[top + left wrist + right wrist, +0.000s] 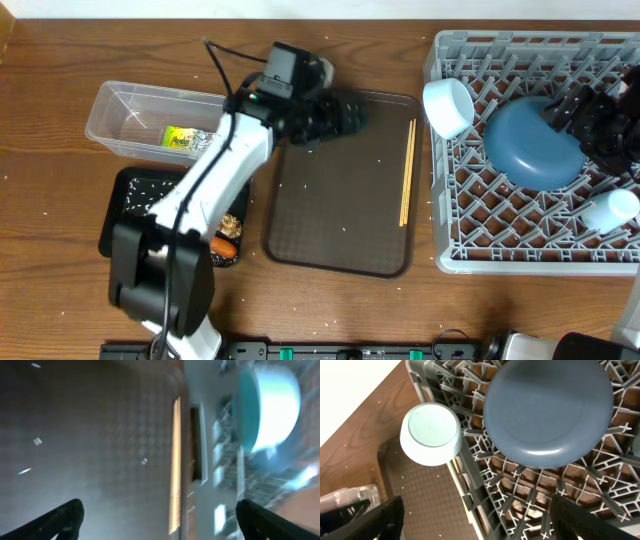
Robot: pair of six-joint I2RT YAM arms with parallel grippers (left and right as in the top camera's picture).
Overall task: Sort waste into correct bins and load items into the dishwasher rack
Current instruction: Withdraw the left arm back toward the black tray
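Both arms empty, most dishes sitting in the rack

Left fingers (62, 519) are spread wide holding nothing, blurry over the brown tray (330, 200) where the chopsticks (407, 172) lie. Right fingers (377, 520) are spread too, above the dishwasher rack (470, 240) with the blue plate (535, 140), white bowl (448, 105) at its left edge, and a cup (610, 210). Wrapper (185, 138) is in the clear tub (100, 110), carrot (225, 243) in the black tray (125, 220).

A grey rack (530, 490) fills most of the frame. A dark-blue plate (547, 410) lies in it at the upper right, and a white bowl (430, 434) sits tilted at the rack's left edge. A brown tray (420, 495) lies lower left on the wooden table (365, 425). The right gripper (477, 520) has its dark fingers (380, 520) wide apart in the bottom corners.
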